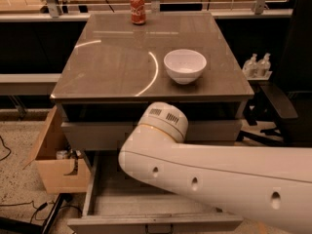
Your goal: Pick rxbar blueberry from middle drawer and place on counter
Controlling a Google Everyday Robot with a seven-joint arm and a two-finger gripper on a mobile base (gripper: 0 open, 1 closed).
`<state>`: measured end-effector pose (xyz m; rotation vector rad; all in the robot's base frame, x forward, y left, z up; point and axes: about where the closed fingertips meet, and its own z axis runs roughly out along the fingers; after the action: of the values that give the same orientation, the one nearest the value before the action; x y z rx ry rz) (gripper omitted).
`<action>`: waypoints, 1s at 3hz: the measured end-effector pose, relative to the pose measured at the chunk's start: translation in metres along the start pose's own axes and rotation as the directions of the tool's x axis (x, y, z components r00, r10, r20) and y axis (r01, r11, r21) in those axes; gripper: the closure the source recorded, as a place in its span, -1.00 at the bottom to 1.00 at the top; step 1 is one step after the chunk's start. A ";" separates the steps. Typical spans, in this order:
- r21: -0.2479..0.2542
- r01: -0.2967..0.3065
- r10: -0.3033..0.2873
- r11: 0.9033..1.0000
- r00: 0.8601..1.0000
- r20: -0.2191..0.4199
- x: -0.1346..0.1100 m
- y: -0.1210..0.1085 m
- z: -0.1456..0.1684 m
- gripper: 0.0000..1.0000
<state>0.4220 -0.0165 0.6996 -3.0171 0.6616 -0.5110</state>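
Observation:
The middle drawer (146,206) is pulled open below the counter (117,62), and the part of its floor that shows is bare. My white arm (204,174) reaches across from the right above the drawer, covering most of it. My gripper is hidden behind the arm, lifted above the drawer. The rxbar blueberry is hidden or out of view.
A white bowl (185,66) sits on the counter at the front right and a red soda can (138,9) at the back. The like drawer above (92,133) is closed. A cardboard box (53,165) stands left of the cabinet. A black chair (287,91) and small bottles (257,65) are on the right.

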 end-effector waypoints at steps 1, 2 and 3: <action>0.041 -0.017 0.019 0.999 0.999 -0.044 0.029 -0.008 -0.041 1.00; 0.150 -0.029 0.036 0.988 0.999 -0.041 0.059 -0.015 -0.075 1.00; 0.284 -0.018 0.021 0.959 1.000 -0.008 0.077 -0.028 -0.111 1.00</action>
<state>0.4642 -0.0162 0.8311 -2.7380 0.5623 -0.5676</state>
